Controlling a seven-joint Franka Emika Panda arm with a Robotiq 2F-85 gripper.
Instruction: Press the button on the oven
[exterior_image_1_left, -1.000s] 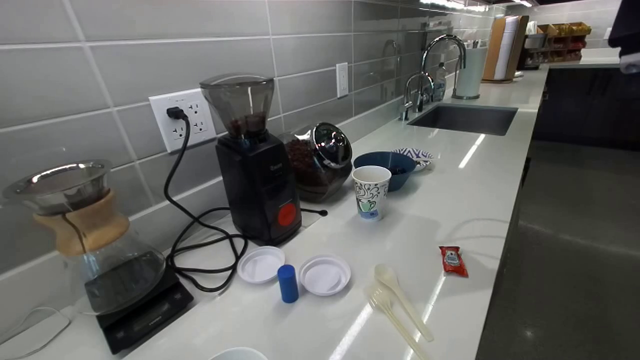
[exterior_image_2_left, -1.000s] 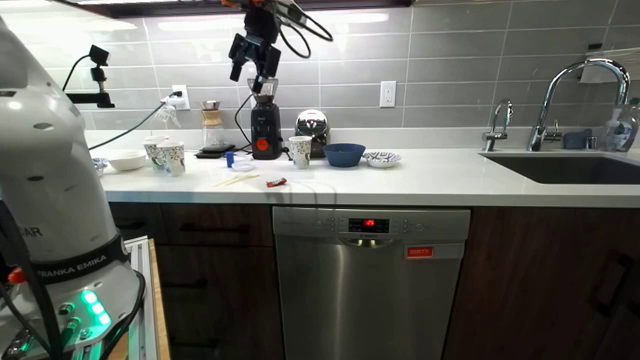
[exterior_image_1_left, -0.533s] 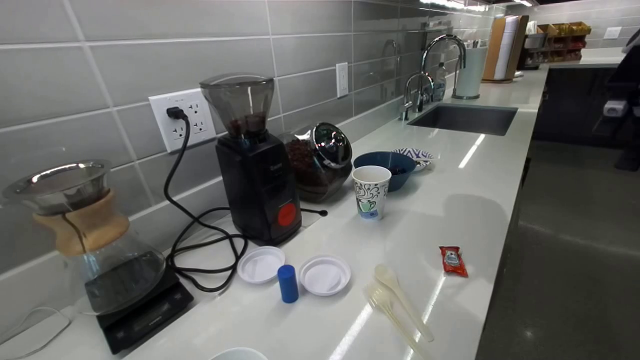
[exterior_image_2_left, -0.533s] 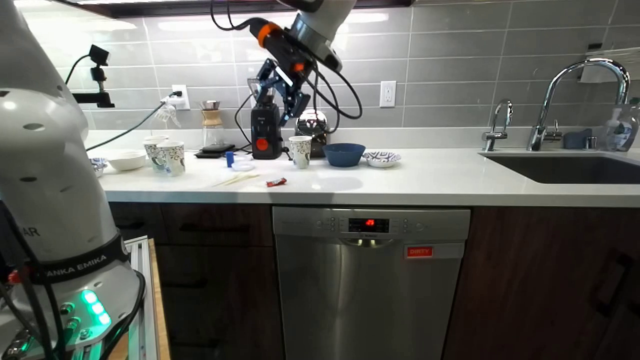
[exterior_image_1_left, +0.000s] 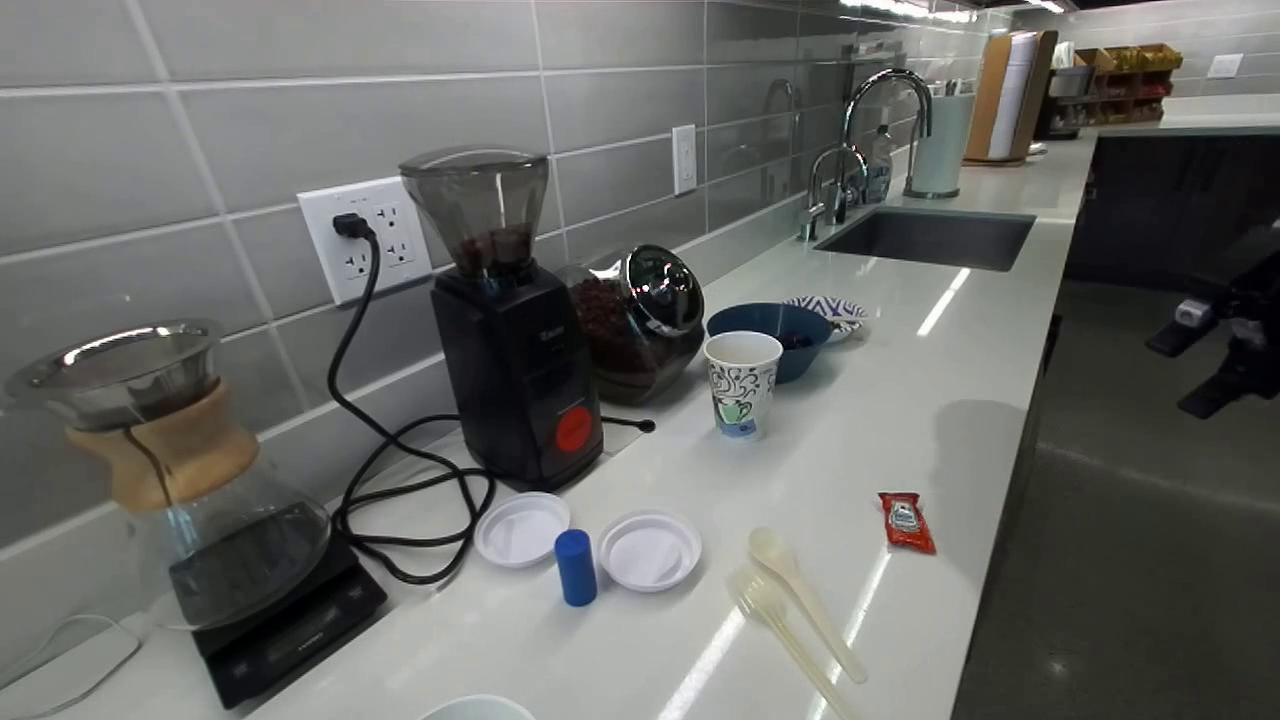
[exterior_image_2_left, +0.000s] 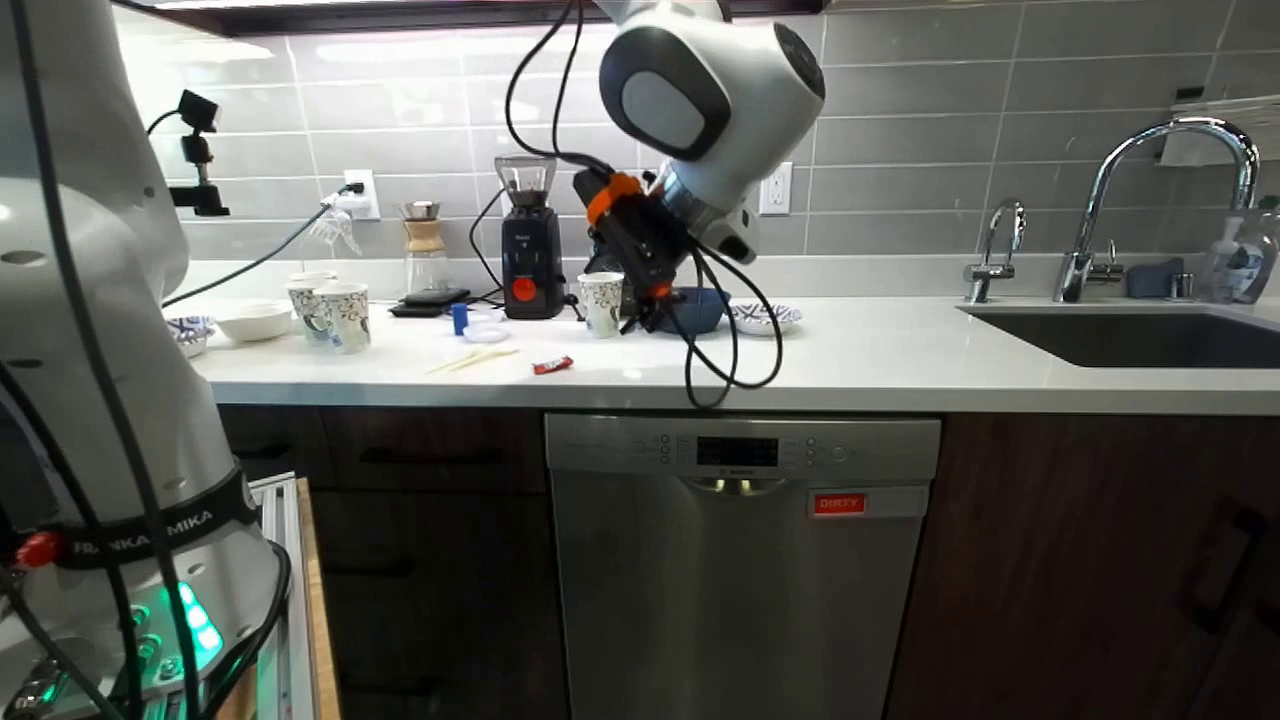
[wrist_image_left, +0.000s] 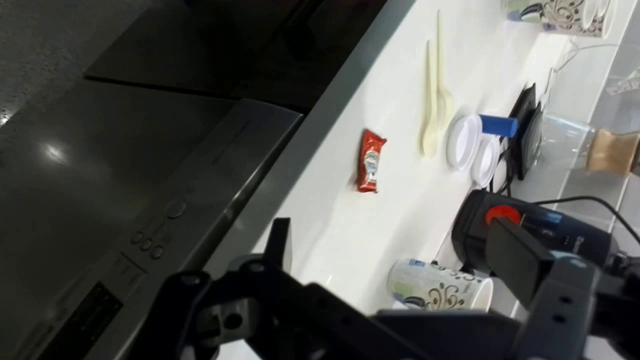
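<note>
White counter (exterior_image_2_left: 880, 345) along a grey tiled wall (exterior_image_2_left: 900, 130). In the wrist view, left to right: dishwasher (wrist_image_left: 125, 165) under the counter, buttons (wrist_image_left: 157, 251) high on its front; red packet (wrist_image_left: 370, 162); gripper (wrist_image_left: 389, 220) apart from buttons, fingers spread wide.

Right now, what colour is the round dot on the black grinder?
The dot is orangey red, clearest in an exterior view.

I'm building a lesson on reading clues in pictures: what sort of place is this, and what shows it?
Probably a kitchen, perhaps a shared office one: the counter has a sink set into it, a coffee grinder stands on it, and an apparent dishwasher marked DIRTY sits beneath.
</note>
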